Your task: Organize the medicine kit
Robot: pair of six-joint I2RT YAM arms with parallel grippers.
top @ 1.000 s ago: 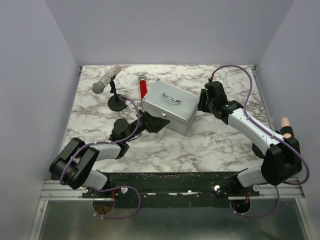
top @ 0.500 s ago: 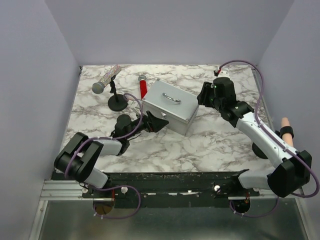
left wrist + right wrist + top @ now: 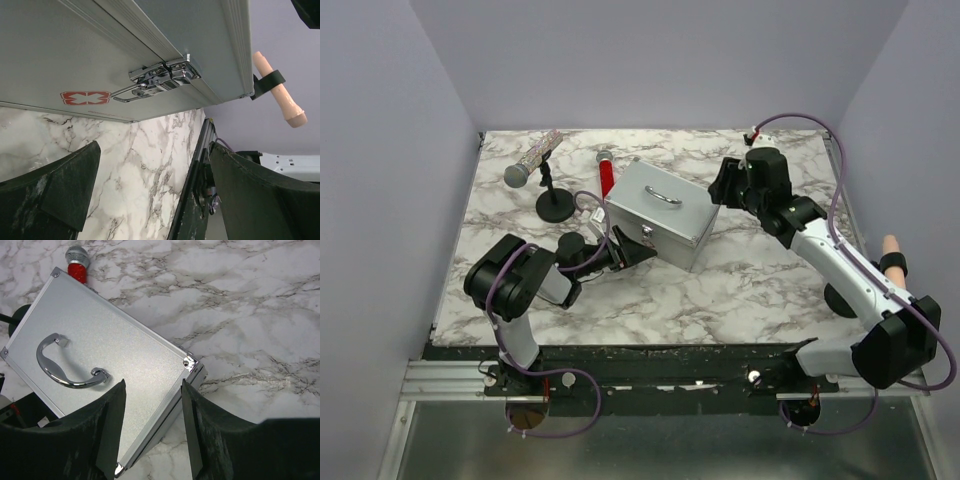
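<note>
The medicine kit [image 3: 660, 212] is a grey metal box with a closed lid and a chrome top handle [image 3: 663, 196], standing askew at the table's middle. My left gripper [image 3: 638, 248] is open, low at the kit's front face. The left wrist view shows the kit's front [image 3: 75, 45] with its red cross mark [image 3: 85, 96] and chrome latch [image 3: 160, 80], beyond my open left gripper [image 3: 152, 155]. My right gripper [image 3: 720, 188] is open above the kit's right end. In the right wrist view the right gripper [image 3: 152, 385] straddles the lid's [image 3: 100, 350] short edge from above, apart from it.
A microphone [image 3: 533, 160] on a black stand [image 3: 555, 205] is at the back left. A red tube with a silver cap [image 3: 606, 172] lies behind the kit, also in the right wrist view [image 3: 77, 262]. A flesh-coloured peg in a black clip [image 3: 890, 250] sits off the right edge.
My right gripper has lifted from the kit's right side to above its right end. My left arm has swung its elbow in; its gripper stays at the kit's front.
</note>
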